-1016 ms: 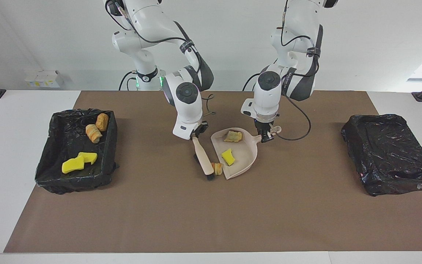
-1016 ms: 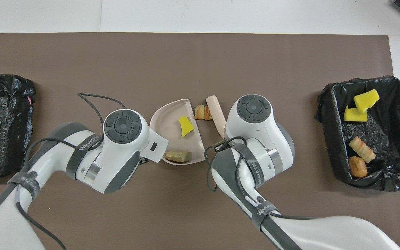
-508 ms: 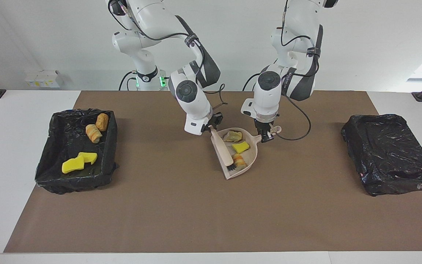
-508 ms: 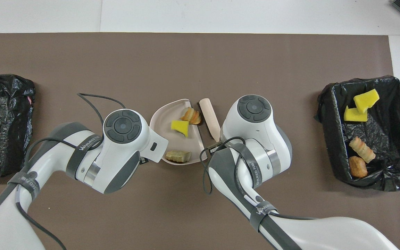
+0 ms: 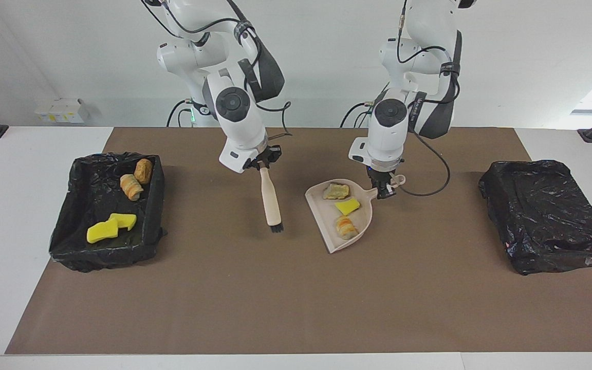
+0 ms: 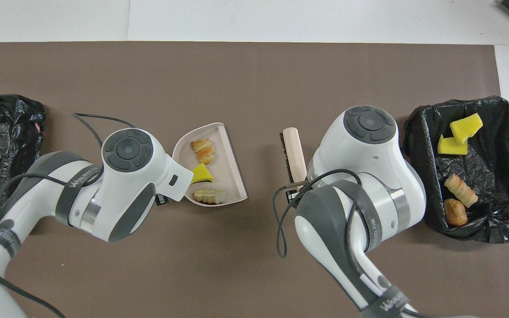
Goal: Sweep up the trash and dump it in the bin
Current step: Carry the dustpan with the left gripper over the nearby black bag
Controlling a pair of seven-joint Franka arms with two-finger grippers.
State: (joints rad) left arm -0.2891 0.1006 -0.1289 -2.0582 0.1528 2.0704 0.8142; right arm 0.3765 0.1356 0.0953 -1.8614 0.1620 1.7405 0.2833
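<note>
Facing view: the left end effector (image 5: 384, 191) is clamped on the dustpan (image 5: 360, 226) handle and the right end effector (image 5: 261, 163) on the brush (image 5: 270, 202) — three light, soft trash scraps (image 5: 346, 207) sit loose in the pan, likely to slide unless carried level.
</note>
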